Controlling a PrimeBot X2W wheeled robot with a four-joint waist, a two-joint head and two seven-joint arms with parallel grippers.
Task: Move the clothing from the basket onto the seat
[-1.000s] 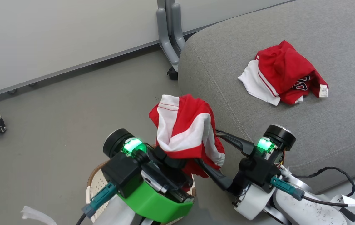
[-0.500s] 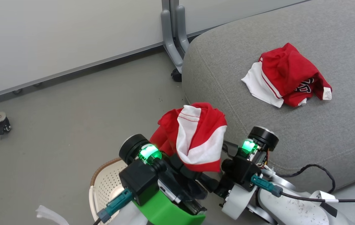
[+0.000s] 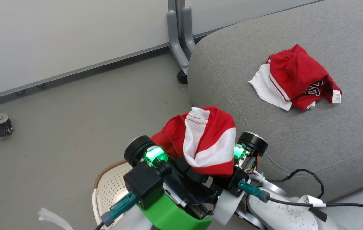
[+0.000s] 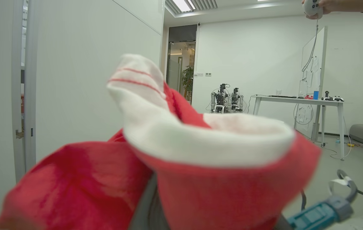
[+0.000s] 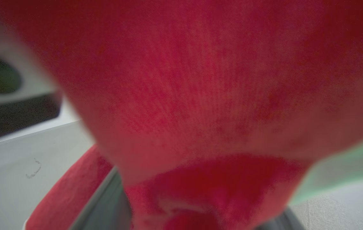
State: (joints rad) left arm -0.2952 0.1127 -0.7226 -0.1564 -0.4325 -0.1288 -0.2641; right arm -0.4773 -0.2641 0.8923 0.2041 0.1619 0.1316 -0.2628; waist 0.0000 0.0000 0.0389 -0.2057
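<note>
Robotics lab: other robots (image 4: 227,99) beside white table (image 4: 296,99).

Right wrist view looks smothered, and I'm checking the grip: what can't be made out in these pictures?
- Left gripper, fingertips: head and left wrist views, buried under the held garment.
- Right gripper, fingertips: head view, behind that garment; right wrist view, blurred red cloth against the lens.
- Basket, inside: head view, mostly covered by the left arm.
- Tag print, on the garment on the seat: head view, too small.

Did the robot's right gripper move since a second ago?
Yes. Against the grey seat, the right gripper slid left, in under the lifted red garment.
</note>
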